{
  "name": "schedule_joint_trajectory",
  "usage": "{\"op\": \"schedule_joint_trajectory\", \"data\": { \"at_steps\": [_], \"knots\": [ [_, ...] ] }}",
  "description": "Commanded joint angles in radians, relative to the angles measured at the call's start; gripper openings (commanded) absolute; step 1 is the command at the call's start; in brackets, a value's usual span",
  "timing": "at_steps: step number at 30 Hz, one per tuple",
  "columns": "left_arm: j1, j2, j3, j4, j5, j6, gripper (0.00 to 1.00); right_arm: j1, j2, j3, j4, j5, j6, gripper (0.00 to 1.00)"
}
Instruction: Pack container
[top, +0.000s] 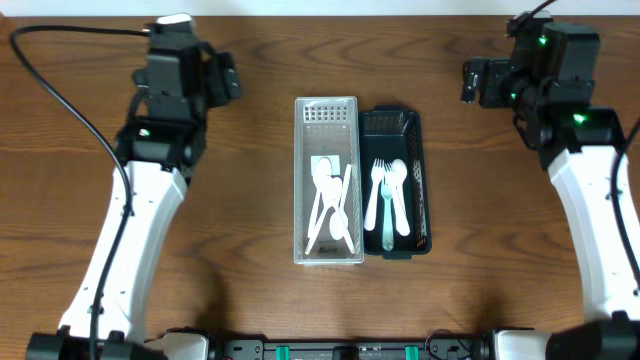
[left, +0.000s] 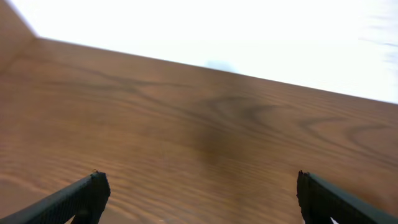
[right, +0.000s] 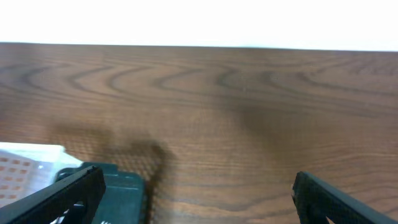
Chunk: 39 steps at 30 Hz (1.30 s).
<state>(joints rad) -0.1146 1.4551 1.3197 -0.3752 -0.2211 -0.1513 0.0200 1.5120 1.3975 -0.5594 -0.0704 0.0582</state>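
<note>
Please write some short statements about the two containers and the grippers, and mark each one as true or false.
1. The white container and the dark container stand side by side. True.
2. The dark container is empty. False: white forks and spoons lie in it.
3. The left gripper and the right gripper are both open and hold nothing. True.
4. The left gripper hangs directly over the white container. False: it is off to the side, and its own camera shows only the wooden table under it.
</note>
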Motion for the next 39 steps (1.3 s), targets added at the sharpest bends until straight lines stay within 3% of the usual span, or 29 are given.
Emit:
{"op": "schedule_joint_trajectory", "data": {
  "at_steps": [1, 5, 11, 17, 23, 28, 34, 39],
  "knots": [
    [0.038, 0.014, 0.005, -0.022, -0.015, 0.073, 0.98, 0.003, 0.002, 0.001, -0.012, 0.023, -0.016, 0.99],
    [0.051, 0.013, 0.002, -0.092, -0.016, 0.080, 0.98, 0.000, 0.001, 0.000, -0.118, 0.110, -0.040, 0.99],
    [0.051, -0.085, -0.098, -0.079, -0.016, 0.062, 0.98, 0.000, -0.118, -0.098, -0.138, 0.195, -0.038, 0.99],
    [0.026, -0.389, -0.328, -0.030, -0.015, 0.008, 0.98, 0.028, -0.415, -0.386, -0.083, 0.198, -0.016, 0.99],
    [-0.083, -0.855, -0.594, -0.068, -0.016, 0.009, 0.98, 0.108, -0.837, -0.639, -0.127, 0.198, 0.016, 0.99],
    [-0.110, -1.196, -0.677, -0.323, -0.016, 0.008, 0.98, 0.142, -1.157, -0.724, -0.336, 0.198, 0.016, 0.99],
    [-0.110, -1.361, -0.677, -0.421, -0.016, 0.008, 0.98, 0.142, -1.360, -0.733, -0.476, 0.201, 0.015, 0.99],
    [-0.110, -1.366, -0.677, -0.468, -0.016, 0.008, 0.98, 0.142, -1.369, -0.733, -0.529, 0.201, 0.015, 0.99]
  ]
}}
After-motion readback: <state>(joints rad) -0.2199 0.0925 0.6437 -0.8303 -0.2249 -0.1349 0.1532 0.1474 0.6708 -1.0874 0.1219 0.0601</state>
